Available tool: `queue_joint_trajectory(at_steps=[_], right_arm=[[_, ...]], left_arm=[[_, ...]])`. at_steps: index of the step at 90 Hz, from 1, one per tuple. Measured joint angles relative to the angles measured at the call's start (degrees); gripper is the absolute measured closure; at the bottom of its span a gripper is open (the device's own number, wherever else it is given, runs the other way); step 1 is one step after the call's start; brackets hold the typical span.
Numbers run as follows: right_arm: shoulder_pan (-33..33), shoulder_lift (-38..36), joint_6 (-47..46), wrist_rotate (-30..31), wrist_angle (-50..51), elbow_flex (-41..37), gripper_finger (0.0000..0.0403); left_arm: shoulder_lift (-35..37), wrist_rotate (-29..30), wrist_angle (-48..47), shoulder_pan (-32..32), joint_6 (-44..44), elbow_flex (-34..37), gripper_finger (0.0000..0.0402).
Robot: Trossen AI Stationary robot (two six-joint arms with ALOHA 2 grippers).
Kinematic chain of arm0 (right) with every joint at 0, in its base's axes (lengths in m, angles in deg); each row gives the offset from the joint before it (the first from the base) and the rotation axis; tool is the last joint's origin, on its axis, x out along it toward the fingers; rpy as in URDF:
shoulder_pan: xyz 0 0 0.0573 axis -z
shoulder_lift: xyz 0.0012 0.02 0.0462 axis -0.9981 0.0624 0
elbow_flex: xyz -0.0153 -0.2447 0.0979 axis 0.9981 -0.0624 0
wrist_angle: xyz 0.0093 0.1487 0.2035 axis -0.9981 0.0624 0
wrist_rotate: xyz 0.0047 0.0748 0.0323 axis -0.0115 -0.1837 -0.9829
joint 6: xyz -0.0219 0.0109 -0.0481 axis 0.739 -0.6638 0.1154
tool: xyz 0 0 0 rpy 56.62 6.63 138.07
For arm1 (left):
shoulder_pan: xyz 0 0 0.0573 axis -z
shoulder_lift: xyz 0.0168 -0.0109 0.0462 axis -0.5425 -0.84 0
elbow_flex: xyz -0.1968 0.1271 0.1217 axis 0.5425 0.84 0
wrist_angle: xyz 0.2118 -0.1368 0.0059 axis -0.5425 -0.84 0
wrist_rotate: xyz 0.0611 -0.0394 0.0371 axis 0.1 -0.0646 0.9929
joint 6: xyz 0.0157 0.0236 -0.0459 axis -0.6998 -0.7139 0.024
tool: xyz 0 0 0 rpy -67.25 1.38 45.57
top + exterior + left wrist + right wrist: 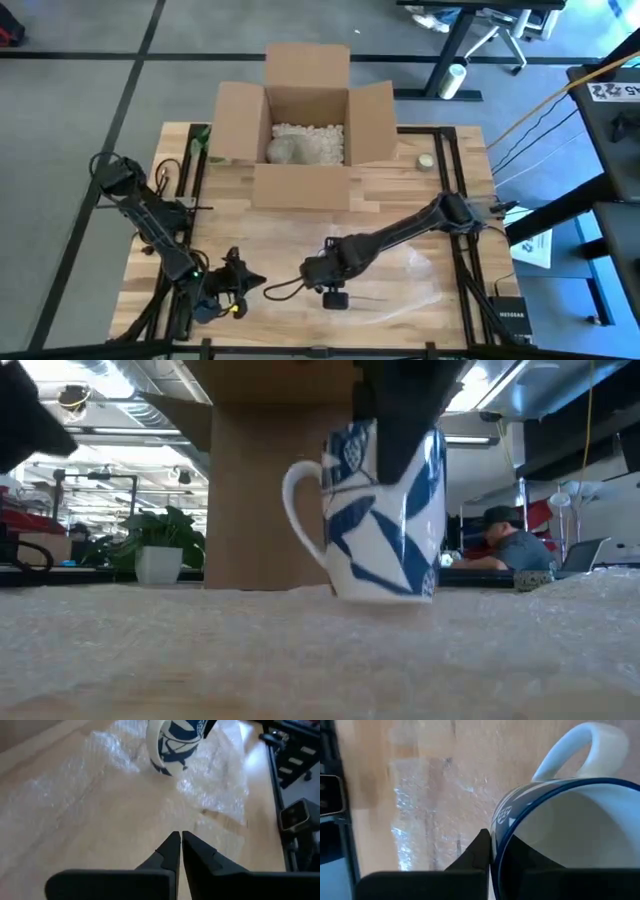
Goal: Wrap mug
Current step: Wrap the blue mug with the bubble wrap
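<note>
Clearly pinching the mug [560,835] rim with the right gripper [492,852] fingers, one inside, one outside. Standing upright on the bubble wrap [300,640] per the low view, handle [300,510] visible there. Pressed together and empty, the left gripper [180,840] fingers, near the surface [150,250] front edge. Seen from above and in the low view: cardboard box [305,130] behind.

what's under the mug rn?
The mug, gripped at the rim by the right tool, sits on or just above the bubble wrap over the wooden table. Actual contact can't be seen.
</note>
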Motion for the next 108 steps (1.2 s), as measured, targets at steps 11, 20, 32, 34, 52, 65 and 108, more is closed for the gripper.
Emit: queue_joint_trajectory(at_steps=[11,20,32,34,52,65,108], right_arm=[[0.0,0.0,0.1,0.0,-0.1,0.0,0.0393],[0.0,0.0,0.2,0.2,-0.4,0.0,0.0385],[0.0,0.0,0.2,0.6,-0.5,0.0,0.0369],[0.0,0.0,0.2,0.6,-0.5,0.0,0.0366],[0.0,0.0,-0.1,0.5,-0.7,0.0,0.0342],[0.0,0.0,-0.2,-0.9,-0.7,0.0,0.0331],[-0.3,-0.3,-1.3,-4.4,-0.7,0.6,0.0327]], left_arm=[[0.0,-0.1,5.6,0.7,1.1,3.1,0.0402],[0.0,-0.1,10.4,1.3,0.7,4.9,0.0402],[0.0,-0.1,12.8,1.5,0.0,5.7,0.0402],[0.0,-0.1,12.7,1.5,0.1,5.7,0.0402],[0.0,-0.1,12.7,1.5,0.3,5.7,0.0402],[0.0,-0.1,12.7,1.5,0.5,5.7,0.0402],[0.0,0.0,12.7,1.5,0.6,5.7,0.0402]])
